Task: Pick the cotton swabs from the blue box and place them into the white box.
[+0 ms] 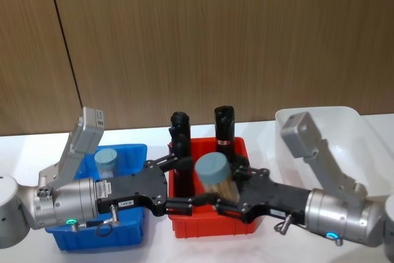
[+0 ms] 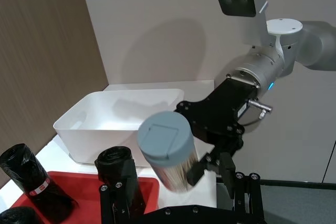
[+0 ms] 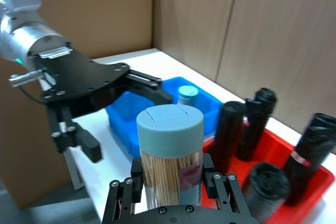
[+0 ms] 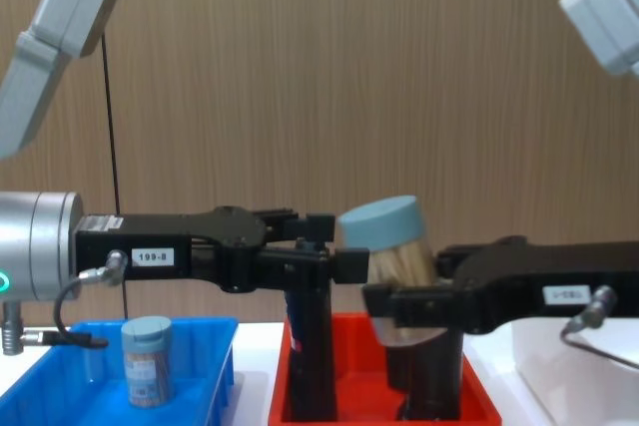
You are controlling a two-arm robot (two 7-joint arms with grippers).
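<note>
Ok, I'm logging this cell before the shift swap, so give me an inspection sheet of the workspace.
Surface: white table, bins in a row.
Job's things: held jar above the red bin; second jar in the blue box; white box at the right.
Clutter: black cylinders standing in the red bin.
Grippers: right gripper shut on the held jar; left gripper open beside it.
Cables: short loop at each wrist.
Surroundings: wood wall.

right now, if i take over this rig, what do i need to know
Right claw: shut on one swab jar, held above the red bin.
Left claw: open, beside that jar.
Second swab jar stands in the blue box.
Done: one jar is out of the blue box.
Left: carry it to the white box, then fetch the second.
</note>
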